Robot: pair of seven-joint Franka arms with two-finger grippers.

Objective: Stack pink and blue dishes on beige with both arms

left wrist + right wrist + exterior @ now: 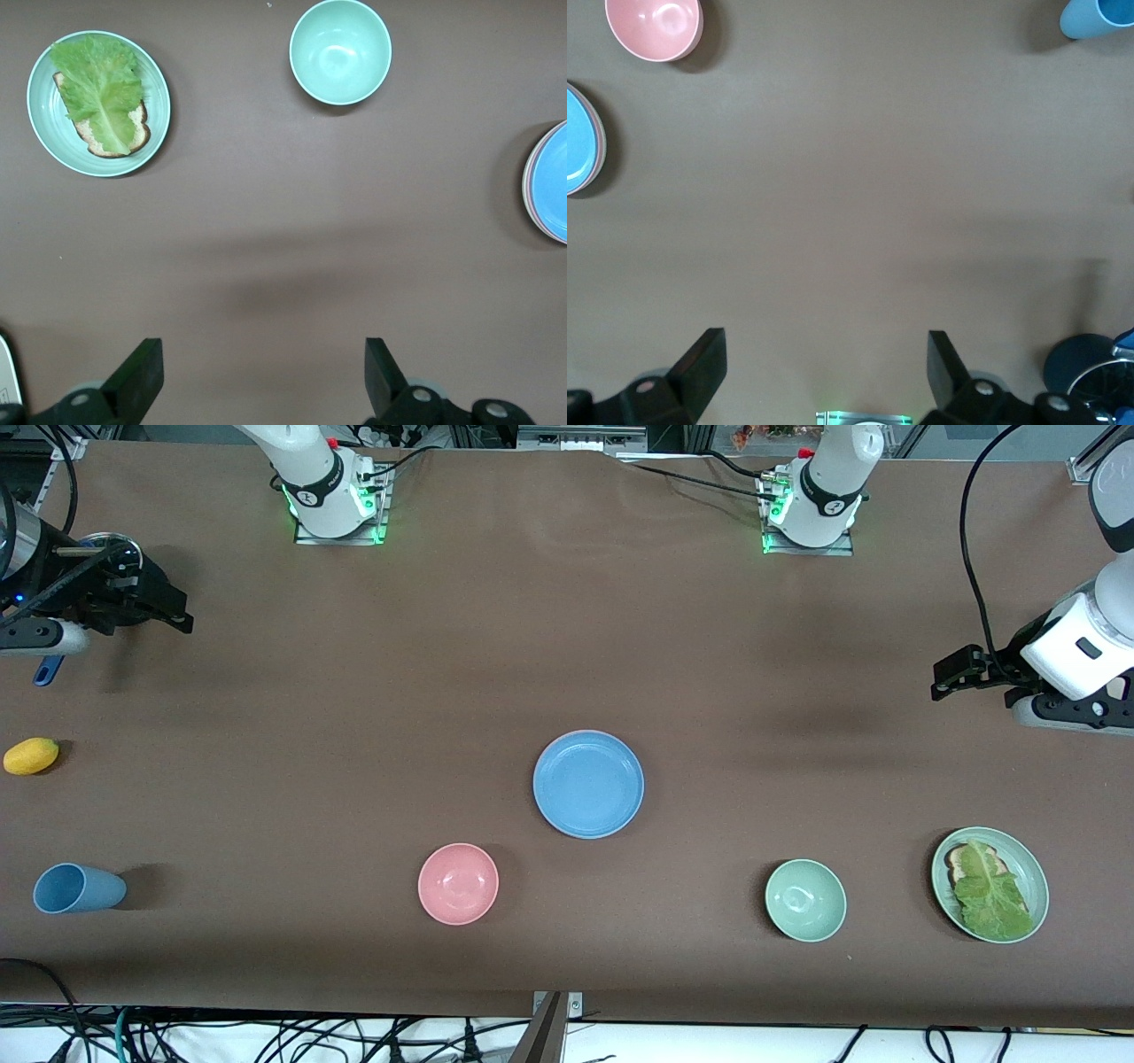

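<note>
At the right arm's end of the table, the right gripper (164,611) is hanging with fingers apart. The blue plate (588,784) is lying mid-table, topping a stack (a pink rim (526,183) peeking beneath). Toward the left arm's end from it, the left gripper (952,676) is hovering, spread wide.

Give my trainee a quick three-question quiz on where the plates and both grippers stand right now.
1. True or false: the light blue round matte plate lies topmost at the table's middle.
2. What peeks out under its rim in the wrist views? A) a pale pink plate edge B) a green bowl C) a yellow lemon
3. Fill in: the left gripper, over the left arm's end of the table, and the right gripper, over the right arm's end, both have fingers ____.
Key: 1 true; 2 A; 3 open.
</note>
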